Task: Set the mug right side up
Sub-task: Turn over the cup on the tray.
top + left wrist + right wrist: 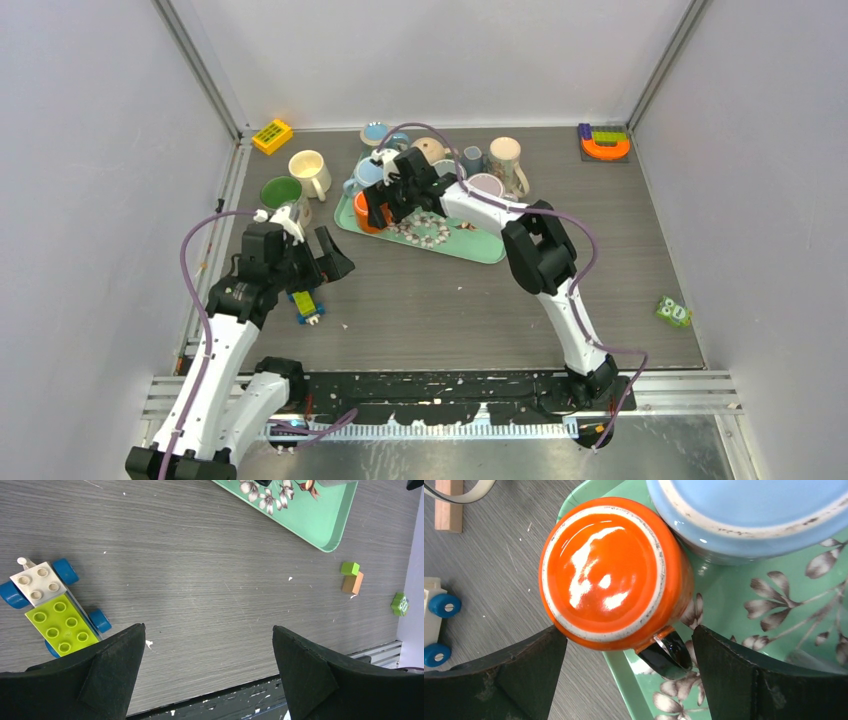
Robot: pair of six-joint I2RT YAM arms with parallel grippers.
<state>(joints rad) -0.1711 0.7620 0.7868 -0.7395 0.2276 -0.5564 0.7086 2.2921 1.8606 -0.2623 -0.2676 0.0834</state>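
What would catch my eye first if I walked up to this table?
A glossy orange mug stands upside down on the corner of a green flowered tray, with the right arm's fingers spread open on either side above it. A blue mug sits close beside it on the tray. The left arm's fingers hang open over the table next to a toy block car.
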